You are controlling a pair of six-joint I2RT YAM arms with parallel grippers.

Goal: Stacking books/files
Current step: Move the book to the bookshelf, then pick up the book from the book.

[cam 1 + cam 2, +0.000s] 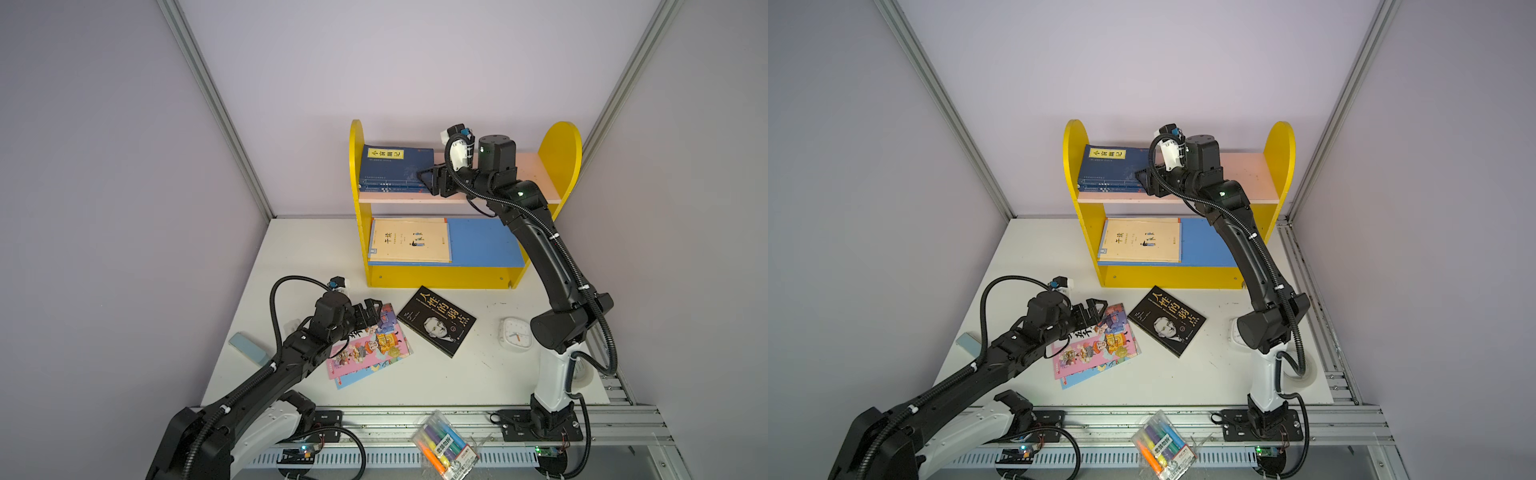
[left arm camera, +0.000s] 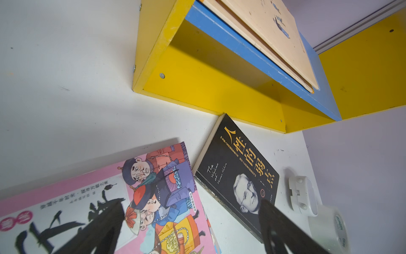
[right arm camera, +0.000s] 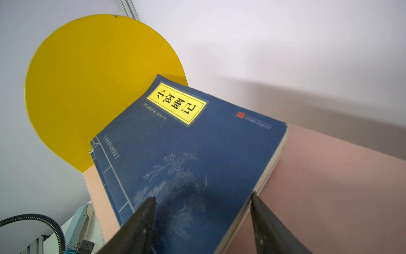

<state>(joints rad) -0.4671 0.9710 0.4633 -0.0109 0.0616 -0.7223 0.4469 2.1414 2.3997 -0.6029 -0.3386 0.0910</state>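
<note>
Navy books (image 1: 395, 170) (image 3: 197, 154) with yellow labels lie stacked at the left end of the pink top shelf (image 1: 528, 166). My right gripper (image 1: 428, 180) (image 3: 202, 196) hovers open over the stack's near corner, one finger above the cover, the other beside the page edge. Cream books (image 1: 409, 241) (image 2: 274, 39) lie on the blue lower shelf. On the table lie a black portrait book (image 1: 436, 320) (image 2: 239, 173) and a pink cartoon book (image 1: 374, 345) (image 2: 164, 198) on top of a blue one (image 1: 361, 376). My left gripper (image 1: 370, 309) (image 2: 192, 202) is open just above the pink cover's far end.
The yellow shelf unit (image 1: 561, 153) stands at the back of the white table (image 1: 299, 257). A white clock (image 1: 515, 334) and a tape roll (image 2: 329, 228) sit by the right arm's base. A pale blue block (image 1: 248, 347) lies at the left. A marker pack (image 1: 446, 446) rests on the front rail.
</note>
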